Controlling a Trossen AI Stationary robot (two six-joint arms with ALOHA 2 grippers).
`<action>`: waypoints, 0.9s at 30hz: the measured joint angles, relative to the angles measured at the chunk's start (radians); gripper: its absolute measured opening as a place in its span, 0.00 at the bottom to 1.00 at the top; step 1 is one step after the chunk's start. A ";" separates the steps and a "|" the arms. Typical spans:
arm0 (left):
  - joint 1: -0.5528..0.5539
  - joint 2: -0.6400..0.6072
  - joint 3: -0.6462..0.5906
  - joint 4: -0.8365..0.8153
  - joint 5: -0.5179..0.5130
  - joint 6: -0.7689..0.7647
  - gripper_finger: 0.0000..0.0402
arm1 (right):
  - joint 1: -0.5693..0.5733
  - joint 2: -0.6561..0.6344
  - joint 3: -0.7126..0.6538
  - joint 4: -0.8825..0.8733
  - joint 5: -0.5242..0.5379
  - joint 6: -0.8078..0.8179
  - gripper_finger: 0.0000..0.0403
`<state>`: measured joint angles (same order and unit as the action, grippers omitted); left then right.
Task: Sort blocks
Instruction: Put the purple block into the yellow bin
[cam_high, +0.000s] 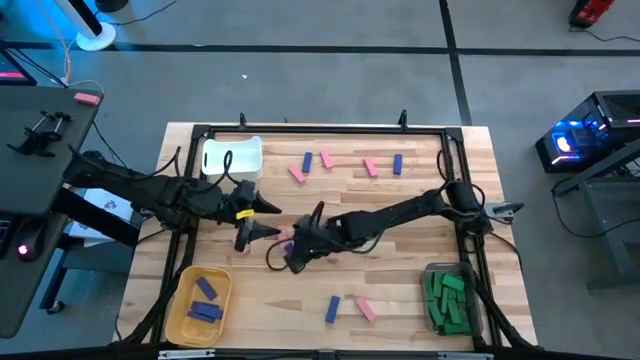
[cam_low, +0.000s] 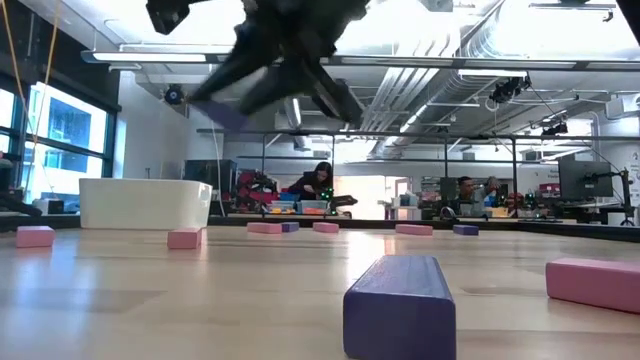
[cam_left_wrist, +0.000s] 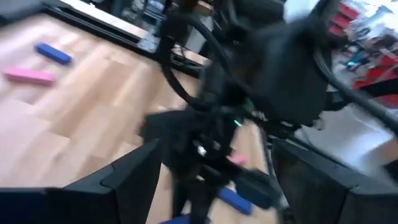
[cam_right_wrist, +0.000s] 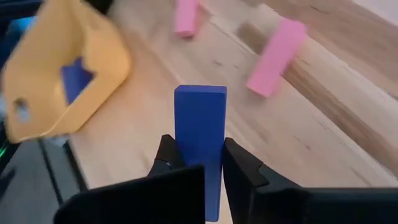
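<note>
My right gripper is shut on a blue block above the middle of the table, left of centre. In the low view the block shows blurred, high above the tabletop. My left gripper is open and empty just to the far left of my right gripper; in the left wrist view its fingers stand wide apart. Pink and blue blocks lie flat near the far edge. One blue block and one pink block lie near the front. My right gripper pinches the blue block's near end between its two fingers, on its two long sides. The block lies along the fingers and sticks out ahead of them. The fingers slant down toward the table's left. The block is lifted clear of the table.
A yellow bin with blue blocks stands at the near left; it also shows in the right wrist view. A white bin stands at the far left. A clear bin with green blocks stands at the near right. People show in the room behind.
</note>
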<state>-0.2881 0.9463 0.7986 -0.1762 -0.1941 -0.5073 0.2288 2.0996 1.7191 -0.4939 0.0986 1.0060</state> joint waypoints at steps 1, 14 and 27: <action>-0.010 0.000 0.000 0.000 0.001 -0.018 0.72 | 0.000 -0.010 0.000 0.007 -0.019 -0.032 0.01; -0.137 0.233 0.019 0.160 -0.071 0.176 0.72 | 0.069 -0.288 0.002 -0.219 -0.181 -0.366 0.00; -0.187 0.570 0.314 0.199 -0.126 0.966 0.72 | 0.088 -0.340 0.002 -0.279 -0.349 -0.388 0.00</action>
<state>-0.4753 1.5159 1.1126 0.0230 -0.3202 0.4586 0.3172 1.7596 1.7206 -0.7732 -0.2502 0.6178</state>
